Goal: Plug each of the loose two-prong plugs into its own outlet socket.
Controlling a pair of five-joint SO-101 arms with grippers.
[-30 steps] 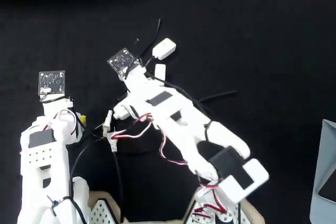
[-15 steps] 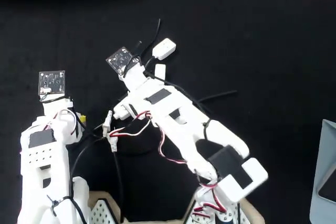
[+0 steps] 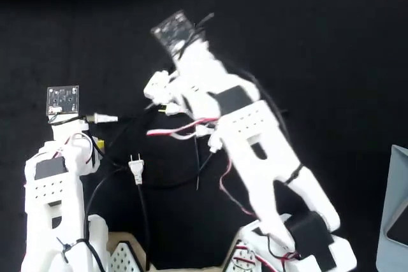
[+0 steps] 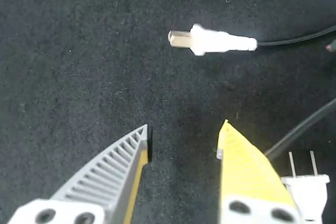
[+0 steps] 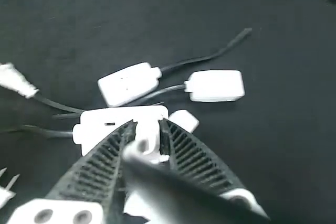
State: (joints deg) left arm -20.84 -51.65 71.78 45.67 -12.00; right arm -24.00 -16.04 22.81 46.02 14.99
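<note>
Right wrist view: right gripper (image 5: 147, 124) clenched on a white plug (image 5: 140, 146); left gripper (image 4: 186, 125) released near a loose plug (image 4: 215, 40)

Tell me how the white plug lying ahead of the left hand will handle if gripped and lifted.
The plug looks small and rigid, so probably light and firm to pinch. Its black cord is likely floppy and may drag or twist it.

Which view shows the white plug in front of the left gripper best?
The left wrist view: the white plug lies whole and near, prongs and cable plain. The high view shows it small beside the left arm. The right wrist view perhaps catches it at an edge.
</note>
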